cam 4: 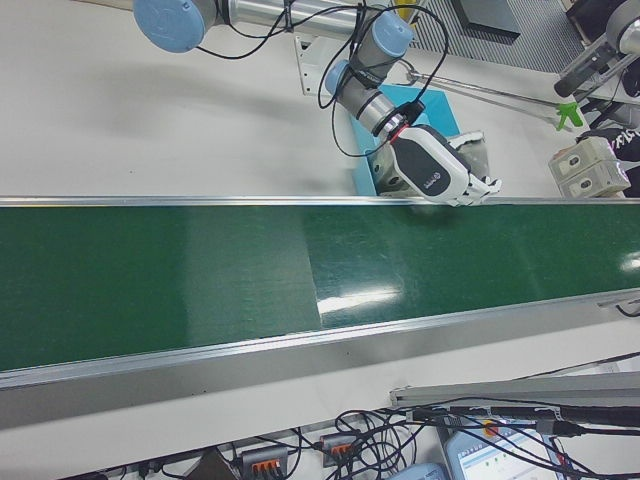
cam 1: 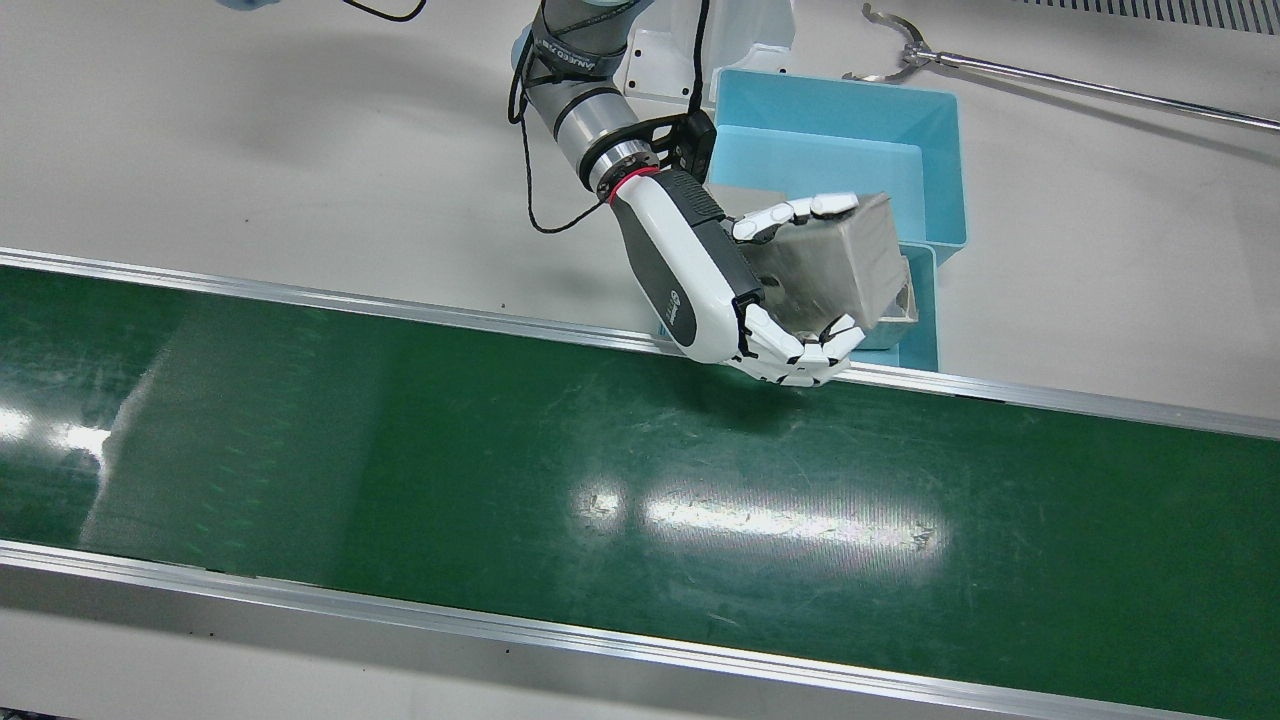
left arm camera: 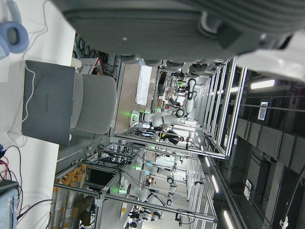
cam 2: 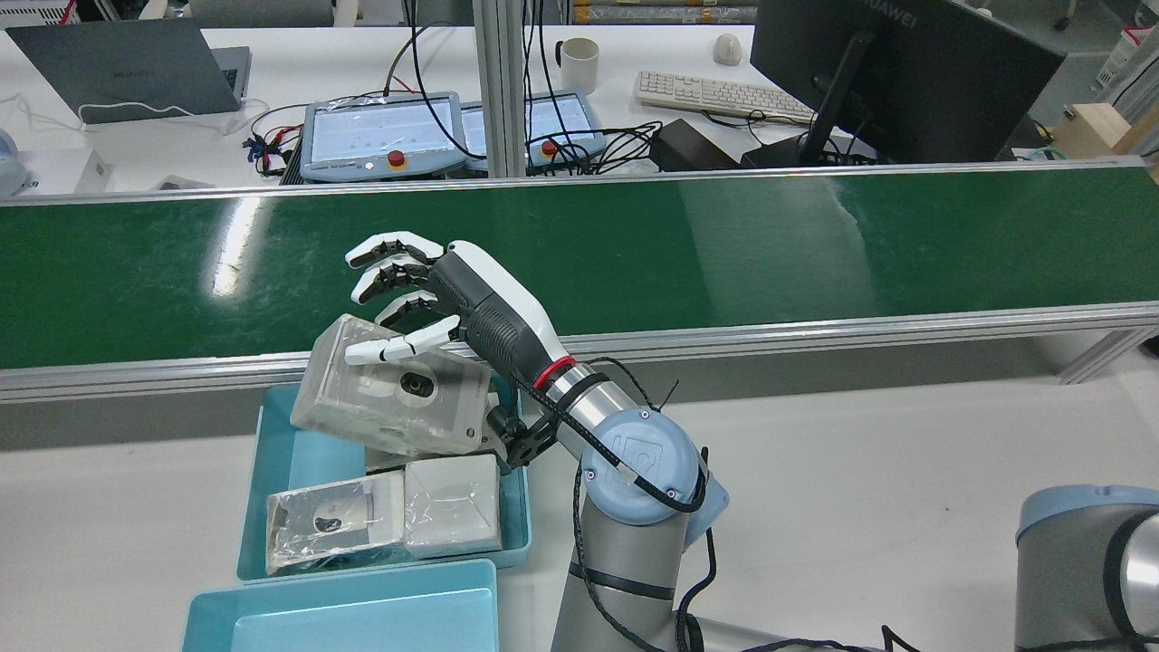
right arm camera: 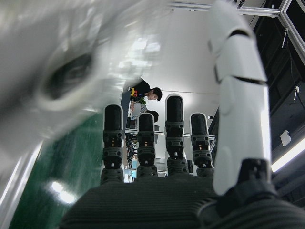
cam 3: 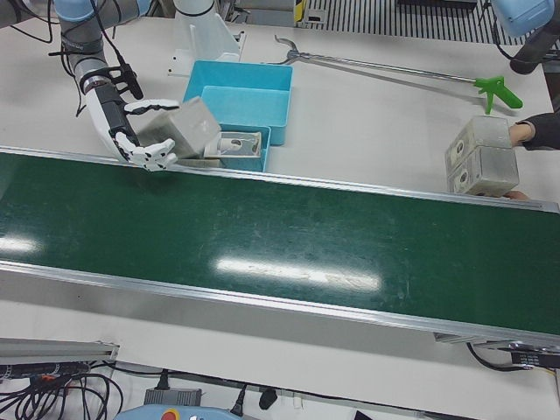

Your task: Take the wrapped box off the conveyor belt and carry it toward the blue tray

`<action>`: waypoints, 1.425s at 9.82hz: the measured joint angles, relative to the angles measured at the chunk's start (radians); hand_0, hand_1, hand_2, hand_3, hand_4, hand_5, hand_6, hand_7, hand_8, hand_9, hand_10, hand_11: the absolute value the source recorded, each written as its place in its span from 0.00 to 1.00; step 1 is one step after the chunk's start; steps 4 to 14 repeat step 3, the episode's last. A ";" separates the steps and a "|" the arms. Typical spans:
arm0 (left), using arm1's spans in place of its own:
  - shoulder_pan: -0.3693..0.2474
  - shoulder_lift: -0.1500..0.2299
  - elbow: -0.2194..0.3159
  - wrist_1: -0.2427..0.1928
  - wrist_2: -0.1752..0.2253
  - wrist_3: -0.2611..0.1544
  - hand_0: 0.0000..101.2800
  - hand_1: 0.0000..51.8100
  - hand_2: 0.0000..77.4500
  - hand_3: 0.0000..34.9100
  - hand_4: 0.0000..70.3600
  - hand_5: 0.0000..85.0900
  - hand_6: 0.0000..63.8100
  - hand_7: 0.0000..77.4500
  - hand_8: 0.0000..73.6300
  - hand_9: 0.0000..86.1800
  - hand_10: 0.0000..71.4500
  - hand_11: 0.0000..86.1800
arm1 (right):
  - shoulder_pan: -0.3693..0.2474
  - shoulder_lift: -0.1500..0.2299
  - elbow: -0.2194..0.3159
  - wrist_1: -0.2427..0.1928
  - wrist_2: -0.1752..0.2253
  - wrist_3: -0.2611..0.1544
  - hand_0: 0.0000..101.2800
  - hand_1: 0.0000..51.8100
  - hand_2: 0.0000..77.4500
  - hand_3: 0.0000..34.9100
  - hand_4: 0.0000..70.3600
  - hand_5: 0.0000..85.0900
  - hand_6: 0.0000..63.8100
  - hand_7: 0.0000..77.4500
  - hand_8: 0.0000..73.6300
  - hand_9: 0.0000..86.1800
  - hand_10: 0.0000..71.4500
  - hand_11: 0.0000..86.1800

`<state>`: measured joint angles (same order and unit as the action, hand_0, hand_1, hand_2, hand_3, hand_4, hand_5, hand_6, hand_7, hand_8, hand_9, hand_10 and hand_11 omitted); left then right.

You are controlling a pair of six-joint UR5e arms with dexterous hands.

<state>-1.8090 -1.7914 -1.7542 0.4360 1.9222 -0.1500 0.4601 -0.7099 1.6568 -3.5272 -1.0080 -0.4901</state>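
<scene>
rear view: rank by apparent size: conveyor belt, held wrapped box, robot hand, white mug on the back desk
1. conveyor belt, spans the view
2. wrapped box held in the right robot hand
3. right robot hand; close to the box, so ranks 2 and 3 are unsure
4. white mug, smallest, though farthest from the camera

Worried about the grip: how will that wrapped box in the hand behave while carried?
Likely stiff: the wrapped box keeps flat faces and sharp corners in the right hand. Probably slippery: its clear wrap looks glossy and crinkled. Held tilted over the blue tray, it may pivot.
</scene>
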 joint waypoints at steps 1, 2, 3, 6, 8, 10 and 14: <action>0.000 0.000 0.000 0.000 0.000 0.000 0.00 0.00 0.01 0.00 0.00 0.01 0.00 0.00 0.01 0.00 0.01 0.00 | 0.000 -0.002 0.010 0.000 -0.008 0.000 0.46 0.52 0.20 0.26 0.20 0.58 0.41 0.50 0.33 0.33 0.52 0.91; 0.000 0.000 0.000 0.000 0.000 0.000 0.00 0.00 0.01 0.00 0.00 0.01 0.00 0.00 0.00 0.00 0.00 0.00 | 0.000 -0.005 0.031 -0.001 -0.015 0.001 0.46 0.23 0.22 0.40 0.17 0.26 0.26 0.39 0.18 0.20 0.23 0.34; 0.000 0.000 0.000 0.000 0.000 0.000 0.00 0.00 0.01 0.00 0.00 0.01 0.00 0.00 0.01 0.00 0.01 0.00 | 0.003 -0.009 0.060 -0.005 -0.023 0.001 0.46 0.24 0.19 0.62 0.18 0.28 0.00 0.24 0.00 0.02 0.05 0.23; 0.000 0.000 0.000 0.000 0.000 0.000 0.00 0.00 0.01 0.00 0.00 0.01 0.00 0.00 0.01 0.00 0.01 0.00 | 0.003 -0.009 0.060 -0.005 -0.023 0.001 0.46 0.24 0.19 0.62 0.18 0.28 0.00 0.24 0.00 0.02 0.05 0.23; 0.000 0.000 0.000 0.000 0.000 0.000 0.00 0.00 0.01 0.00 0.00 0.01 0.00 0.00 0.01 0.00 0.01 0.00 | 0.003 -0.009 0.060 -0.005 -0.023 0.001 0.46 0.24 0.19 0.62 0.18 0.28 0.00 0.24 0.00 0.02 0.05 0.23; 0.000 0.000 0.000 0.000 0.000 0.000 0.00 0.00 0.01 0.00 0.00 0.01 0.00 0.00 0.01 0.00 0.01 0.00 | 0.003 -0.009 0.060 -0.005 -0.023 0.001 0.46 0.24 0.19 0.62 0.18 0.28 0.00 0.24 0.00 0.02 0.05 0.23; 0.000 0.000 0.000 0.000 0.000 0.000 0.00 0.00 0.01 0.00 0.00 0.01 0.00 0.00 0.01 0.00 0.01 0.00 | 0.003 -0.009 0.060 -0.005 -0.023 0.001 0.46 0.24 0.19 0.62 0.18 0.28 0.00 0.24 0.00 0.02 0.05 0.23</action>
